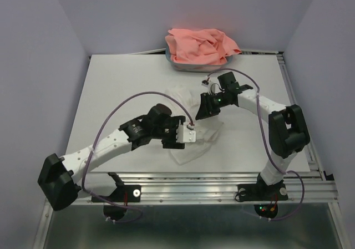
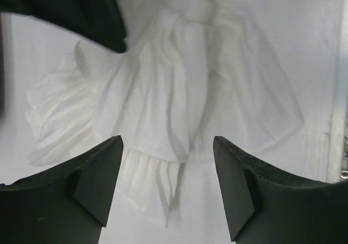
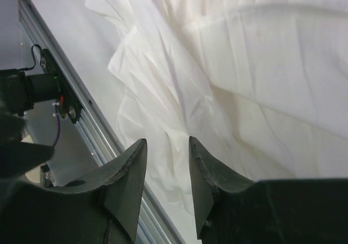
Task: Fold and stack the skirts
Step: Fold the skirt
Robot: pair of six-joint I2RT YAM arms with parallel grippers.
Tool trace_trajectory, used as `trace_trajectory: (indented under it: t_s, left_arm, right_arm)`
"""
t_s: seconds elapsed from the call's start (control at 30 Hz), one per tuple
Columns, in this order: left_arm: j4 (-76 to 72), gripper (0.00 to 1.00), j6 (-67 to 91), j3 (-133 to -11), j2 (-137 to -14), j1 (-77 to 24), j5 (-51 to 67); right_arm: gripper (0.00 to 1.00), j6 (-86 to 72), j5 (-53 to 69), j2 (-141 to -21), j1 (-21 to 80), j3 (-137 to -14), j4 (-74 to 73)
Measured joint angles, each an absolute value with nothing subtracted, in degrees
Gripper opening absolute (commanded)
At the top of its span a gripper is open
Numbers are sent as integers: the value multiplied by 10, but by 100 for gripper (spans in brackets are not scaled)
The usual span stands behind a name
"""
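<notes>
The white skirt (image 2: pixel 179 86) lies in the middle of the table (image 1: pixel 122 93), a thin, almost sheer cloth that barely stands out from the pale grey top. In the left wrist view we see it bunched into soft lengthwise folds, gathered into a knot-like crumple at its 12 o'clock end. A ruffled, finely pleated hem fans out at 9 o'clock and 6 o'clock. In the right wrist view its pleats run as sharp narrow creases, with a smoother flap doubled over them.

The left gripper (image 2: pixel 167 143) hangs over the skirt's near hem with its dark, wedge-shaped fingers spread wide and nothing between them. The right gripper (image 3: pixel 167 143) hovers over the skirt's edge with its jaws a narrow slot apart, and we see cloth and the table's metal rail through the gap.

At the table's 12 o'clock edge the salmon-pink skirt (image 1: pixel 199 45) is heaped in thick rumpled folds, spilling over a teal tub (image 1: pixel 188 67).
</notes>
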State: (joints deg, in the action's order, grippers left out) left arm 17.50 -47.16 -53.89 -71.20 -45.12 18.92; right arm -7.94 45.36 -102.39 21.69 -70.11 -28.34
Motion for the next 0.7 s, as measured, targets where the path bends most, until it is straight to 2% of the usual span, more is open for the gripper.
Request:
trace_trajectory:
  t_s: [0.13, 0.33, 0.47, 0.53, 0.6, 0.63, 0.67, 0.7]
  left_arm:
    - [199, 79, -522, -472, -680, -518, 195]
    - [198, 80, -557, -438, -770, -520, 162]
    - [188, 81, -574, -425, -788, -521, 147]
    - [170, 79, -582, -416, -789, -521, 138]
    - [154, 72, -585, -408, -791, -522, 130]
    - [139, 60, -585, -402, -795, -522, 123]
    - [129, 53, -585, -398, -800, -524, 117]
    - [119, 36, -583, -396, -806, -524, 111]
  right_arm:
    - [42, -73, 443, -1016, 216, -738, -288]
    - [41, -35, 410, -1043, 216, -754, -313]
    - [40, -12, 385, -1081, 216, -754, -326]
    - [39, -4, 375, -1101, 216, -754, -328]
    - [38, 3, 368, -1113, 216, -753, -328]
    - [38, 5, 366, -1117, 216, -753, -328]
    - [38, 8, 364, -1121, 216, -753, -328]
    - [38, 10, 363, -1122, 216, -752, -328]
